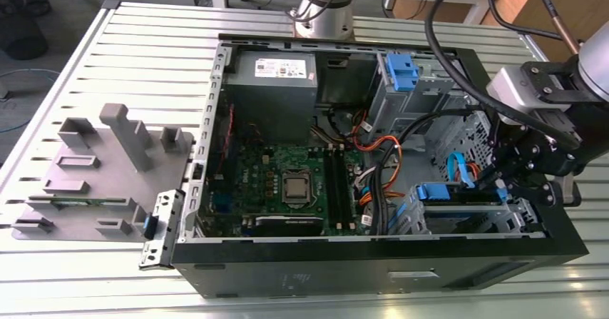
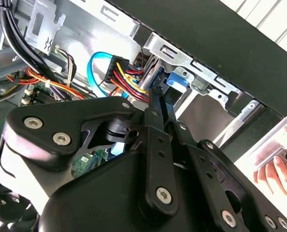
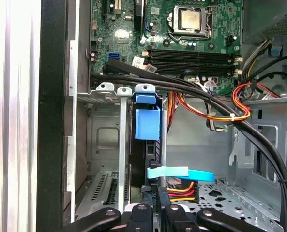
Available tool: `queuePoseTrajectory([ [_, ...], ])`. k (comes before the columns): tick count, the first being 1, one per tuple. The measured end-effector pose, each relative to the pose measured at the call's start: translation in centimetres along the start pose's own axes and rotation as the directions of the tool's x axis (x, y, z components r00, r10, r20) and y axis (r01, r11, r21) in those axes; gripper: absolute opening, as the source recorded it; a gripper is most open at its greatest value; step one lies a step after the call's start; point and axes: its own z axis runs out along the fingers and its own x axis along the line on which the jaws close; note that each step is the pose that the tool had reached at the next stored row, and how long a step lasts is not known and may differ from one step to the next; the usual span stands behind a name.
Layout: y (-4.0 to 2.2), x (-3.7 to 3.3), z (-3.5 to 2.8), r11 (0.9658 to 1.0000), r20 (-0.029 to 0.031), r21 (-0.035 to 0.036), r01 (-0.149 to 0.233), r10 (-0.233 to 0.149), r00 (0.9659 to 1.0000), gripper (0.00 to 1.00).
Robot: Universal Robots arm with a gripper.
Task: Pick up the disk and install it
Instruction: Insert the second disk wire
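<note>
Exterior view: an open case (image 1: pixel 381 262) lies on its side on a slatted desk (image 1: pixel 114 55). The hand (image 1: pixel 538 169) hangs over the drive cage (image 1: pixel 466 215) at the case's corner on the exterior view's right, near the front edge. The disk's blue rail (image 1: pixel 440 190) shows in that cage, just beside the hand. A grey power box (image 1: pixel 276 76) sits at the far end, the board (image 1: pixel 285 183) in the middle, and a grey fixture (image 1: pixel 95 169) rests on the desk at the exterior view's left.

Second wrist view: the hand's black linkage (image 2: pixel 148 159) runs toward a blue tab (image 2: pixel 174 79) at the cage mouth. The fingertips are hidden behind the linkage, but they are closed (I cannot tell whether they touch the tab). A person's fingers (image 2: pixel 279 169) rest outside the case wall.

First wrist view: the disk (image 3: pixel 148 145) stands on edge inside a cage slot, its blue rail uppermost, a light-blue data cable (image 3: pixel 182 173) and a coloured power lead (image 3: pixel 182 191) meeting it at its near end.

Judgement: pickup is done and the disk appears seated in its bay; whether it is fully latched cannot be confirmed.
</note>
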Motion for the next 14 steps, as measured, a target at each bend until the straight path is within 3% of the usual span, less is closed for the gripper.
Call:
queuePoseTrajectory([
  [3, 0.04, 0.00, 0.00, 1.0000, -0.0047, 0.0099, 0.001, -0.001, 1.0000, 0.16],
  [14, 0.58, 0.00, 0.07, 0.9997, -0.0063, 0.0261, 0.002, -0.002, 1.0000, 0.16],
])
